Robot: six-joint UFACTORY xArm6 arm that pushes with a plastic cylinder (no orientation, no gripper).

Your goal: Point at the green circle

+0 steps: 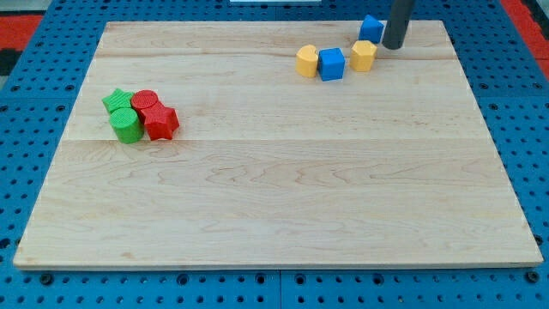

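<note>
The green circle [126, 124], a short green cylinder, sits at the view's left on the wooden board [274, 206]. It touches a green star [117, 100] above it, a red circle [144, 100] and a red star [160, 121] to its right. My tip [393, 45] is at the view's top right, far from the green circle. It stands just right of a yellow block [364, 55] and a blue block [371, 28].
A yellow block [307, 62] and a blue block [331, 64] lie side by side left of my tip. Blue pegboard [34, 172] surrounds the board on all sides.
</note>
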